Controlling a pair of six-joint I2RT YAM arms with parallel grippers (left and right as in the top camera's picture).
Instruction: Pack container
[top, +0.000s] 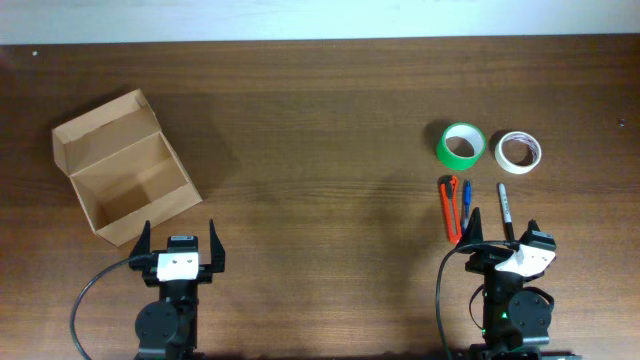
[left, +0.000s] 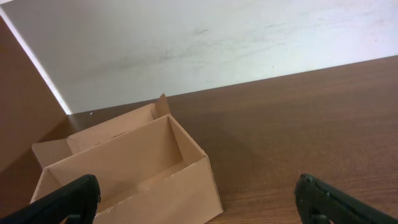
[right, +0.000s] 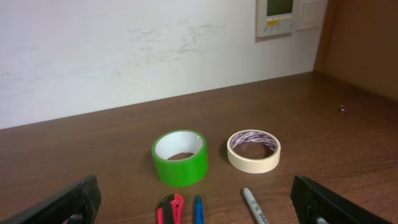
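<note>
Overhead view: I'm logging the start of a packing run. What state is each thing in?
cardboard box, lid open, empty
green tape roll, lying flat
white tape roll, lying flat
orange cutter, lying flat
blue pen, lying flat
black marker, lying flat
left end effector, open, empty
right end effector, open, empty

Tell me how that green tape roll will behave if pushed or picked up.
The green tape roll lies flat on the table, hole up, so a push would probably slide it, not roll it. Its open core suggests it is light. The glossy outer band may slip in a grip.
</note>
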